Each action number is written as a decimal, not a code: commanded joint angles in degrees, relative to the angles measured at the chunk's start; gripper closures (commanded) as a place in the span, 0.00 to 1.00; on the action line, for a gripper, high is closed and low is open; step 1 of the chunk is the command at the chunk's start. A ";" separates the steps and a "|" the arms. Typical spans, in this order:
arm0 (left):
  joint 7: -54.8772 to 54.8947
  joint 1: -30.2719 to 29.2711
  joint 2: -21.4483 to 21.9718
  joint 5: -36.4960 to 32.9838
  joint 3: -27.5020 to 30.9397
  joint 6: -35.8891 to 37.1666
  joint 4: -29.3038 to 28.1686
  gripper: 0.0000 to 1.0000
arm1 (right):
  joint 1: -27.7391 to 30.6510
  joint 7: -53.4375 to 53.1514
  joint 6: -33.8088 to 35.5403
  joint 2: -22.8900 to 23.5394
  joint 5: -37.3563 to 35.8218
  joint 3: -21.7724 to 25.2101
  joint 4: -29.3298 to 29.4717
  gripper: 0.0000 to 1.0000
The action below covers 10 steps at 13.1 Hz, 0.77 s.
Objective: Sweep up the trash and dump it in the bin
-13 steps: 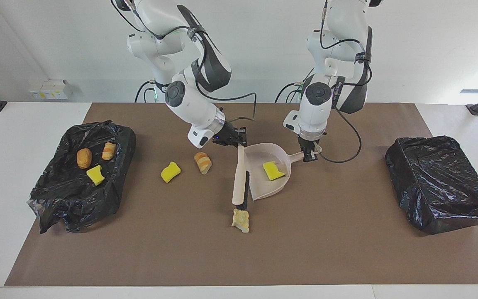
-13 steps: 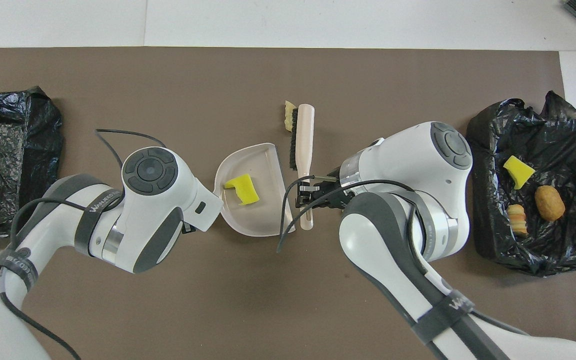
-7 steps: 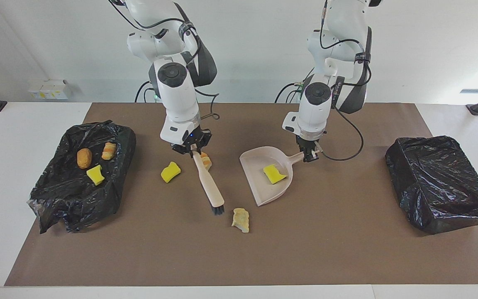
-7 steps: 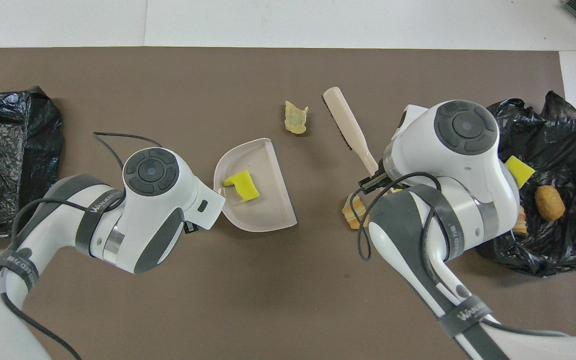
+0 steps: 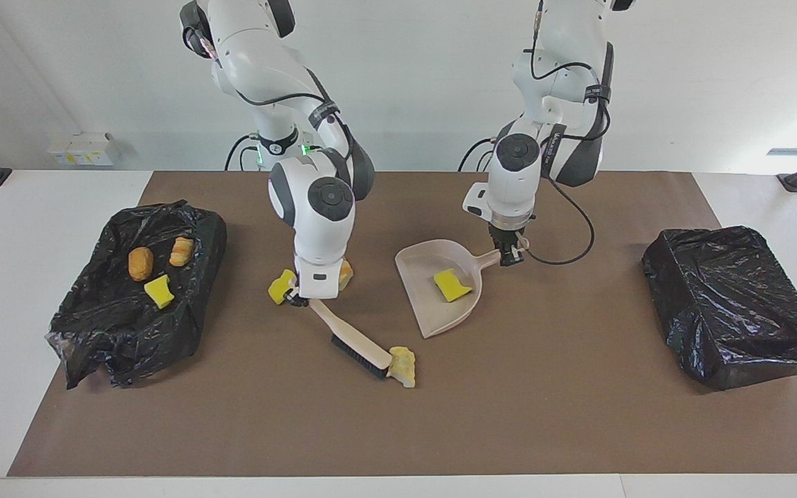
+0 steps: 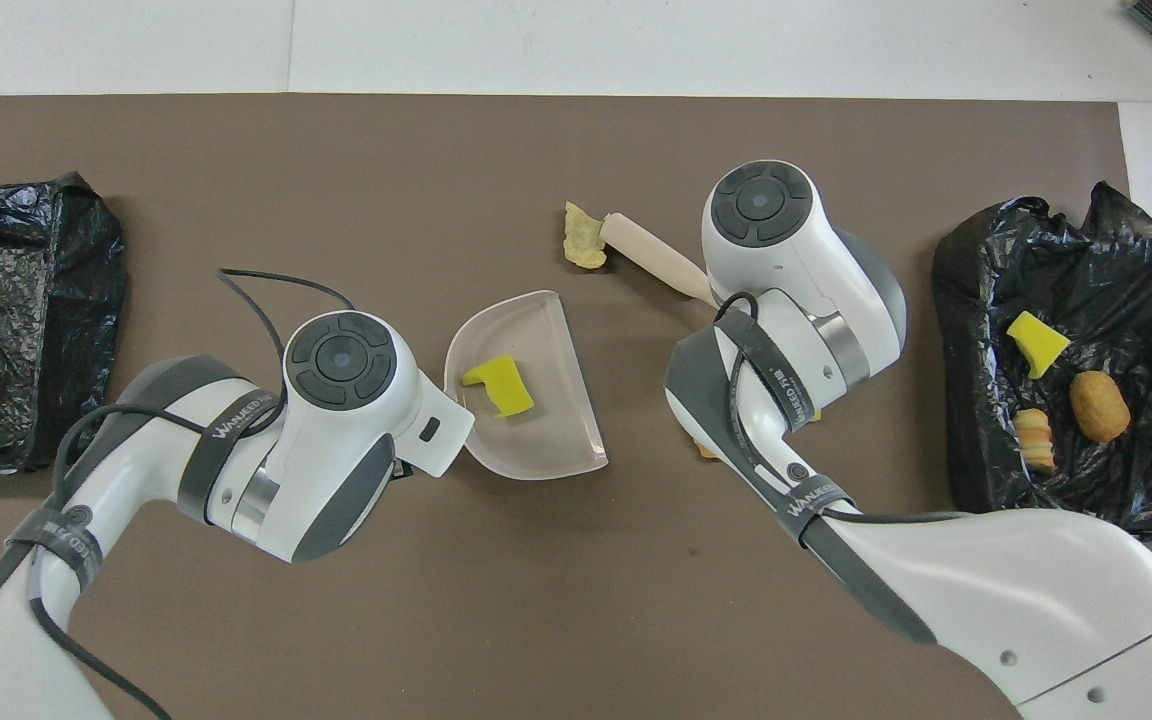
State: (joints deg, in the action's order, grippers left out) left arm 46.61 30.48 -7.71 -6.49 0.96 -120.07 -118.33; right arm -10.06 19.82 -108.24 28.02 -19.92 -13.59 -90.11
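My right gripper (image 5: pixel 299 299) is shut on the handle of the beige hand brush (image 5: pixel 353 339). The brush lies low over the mat, its bristle end against a pale scrap (image 5: pixel 402 364); both show in the overhead view, the brush (image 6: pixel 651 257) and the scrap (image 6: pixel 581 237). My left gripper (image 5: pixel 507 257) is shut on the handle of the beige dustpan (image 5: pixel 426 266), which holds a yellow sponge (image 5: pixel 452 285). A yellow sponge piece (image 5: pixel 278 287) and a bread chunk (image 5: pixel 345 273) lie by the right wrist, partly hidden.
A black-bagged bin (image 5: pixel 129 325) at the right arm's end holds a brown bread chunk (image 5: pixel 140 263), a striped chunk (image 5: pixel 182 251) and a yellow sponge (image 5: pixel 159 291). A second bin covered in black bag (image 5: pixel 737 304) stands at the left arm's end.
My right arm carried the brush away from the dustpan's mouth, swung it round and set its bristle end against the pale scrap. The dustpan shifted slightly.
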 commanded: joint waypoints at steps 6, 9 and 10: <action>-0.38 -0.50 1.82 -1.33 0.71 0.36 -2.52 1.00 | -1.28 -8.04 2.59 -6.12 15.24 -1.62 -6.48 1.00; -0.64 -0.51 1.82 -1.33 0.97 2.37 -2.00 1.00 | -0.40 -7.25 3.47 -7.54 14.66 -1.53 -4.82 1.00; -1.34 -0.34 1.90 -1.33 1.15 5.26 -1.13 1.00 | -0.74 -7.34 3.73 -7.28 14.48 -1.44 -3.07 1.00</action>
State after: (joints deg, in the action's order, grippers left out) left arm 46.57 30.26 -7.54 -6.53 1.79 -118.62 -118.82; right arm -11.46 12.49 -105.47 22.39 -6.14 -14.72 -93.94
